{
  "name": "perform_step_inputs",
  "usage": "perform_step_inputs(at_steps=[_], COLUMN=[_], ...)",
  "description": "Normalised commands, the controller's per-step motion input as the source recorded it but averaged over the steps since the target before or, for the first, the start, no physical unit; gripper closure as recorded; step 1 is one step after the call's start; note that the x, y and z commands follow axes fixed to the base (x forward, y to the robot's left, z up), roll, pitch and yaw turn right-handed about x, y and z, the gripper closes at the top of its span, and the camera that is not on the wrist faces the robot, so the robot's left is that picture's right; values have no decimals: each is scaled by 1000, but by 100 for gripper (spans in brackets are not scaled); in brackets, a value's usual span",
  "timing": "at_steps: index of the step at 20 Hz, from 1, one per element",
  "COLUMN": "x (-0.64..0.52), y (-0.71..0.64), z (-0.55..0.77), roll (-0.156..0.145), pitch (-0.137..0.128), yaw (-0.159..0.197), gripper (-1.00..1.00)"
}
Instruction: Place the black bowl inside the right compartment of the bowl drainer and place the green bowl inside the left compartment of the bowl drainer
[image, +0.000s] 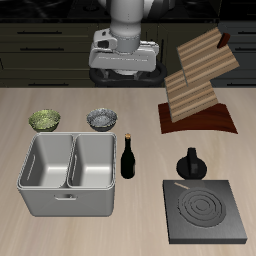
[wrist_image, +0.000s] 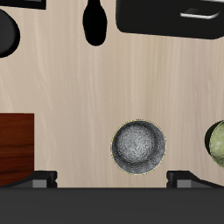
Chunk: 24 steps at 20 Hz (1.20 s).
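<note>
Wrist view puts the black bowl (wrist_image: 139, 146) almost under my hand (wrist_image: 112, 179), upright on the worktop (wrist_image: 79, 87), green bowl (wrist_image: 218, 145) just beside it at frame edge. My fingertips (wrist_image: 42, 178) stand wide apart w/ nothing between them. To grab well I'd drop straight down, set one finger inside the rim, one outside, pinch the wall — not the whole bowl.

Exterior view adds what wrist can't: the bowl drainer (image: 68, 196) at front edge, both wells bare, a dark bottle (image: 128, 157) close beside it — clear that on the carry. Bowls sit just behind drainer.
</note>
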Motion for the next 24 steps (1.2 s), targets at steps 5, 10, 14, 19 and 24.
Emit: perform_step_inputs(at_steps=[5,10,14,19,24], x=[-31,-105,-29,0,28], y=[-45,-95,-112,-57,64], z=[-285,-283,-365,-327,-288], roll=[-15,-19,-30,-13,1], pitch=[17,8,50,42,37], yaw=[-10,-9,-17,-3,2], gripper=[-100,-100,-100,-100,-100])
